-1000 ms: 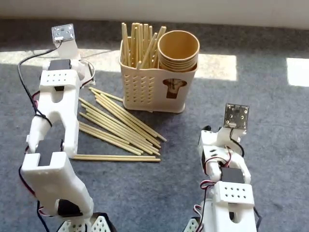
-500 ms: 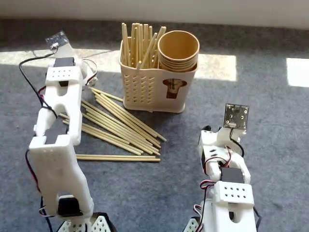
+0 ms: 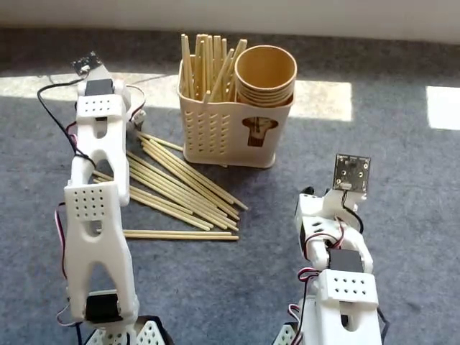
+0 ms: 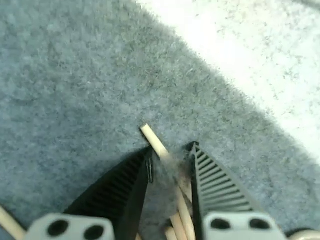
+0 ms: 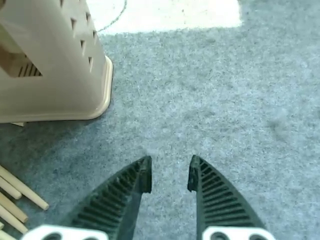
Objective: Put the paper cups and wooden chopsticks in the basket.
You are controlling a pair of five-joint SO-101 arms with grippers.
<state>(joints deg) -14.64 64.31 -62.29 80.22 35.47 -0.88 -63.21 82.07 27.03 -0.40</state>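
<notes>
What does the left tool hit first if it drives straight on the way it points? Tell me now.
Most likely the wooden chopstick, whose end lies in line with the gap of the open left tool. The grey carpet lies right behind it. Depth is unclear, so the chopstick may be very near.

Grey carpet (image 3: 402, 237) right across the floor, short fuzzy pile, plain all over. Sunlight lies on it toward the far side as a bright band (image 3: 323, 100) running crosswise. There's a separate sunlit patch (image 3: 442, 106) at the right edge of the high view. Past the band comes a strip of carpet in shadow, then a pale wall (image 3: 287, 13) along the far edge.
</notes>
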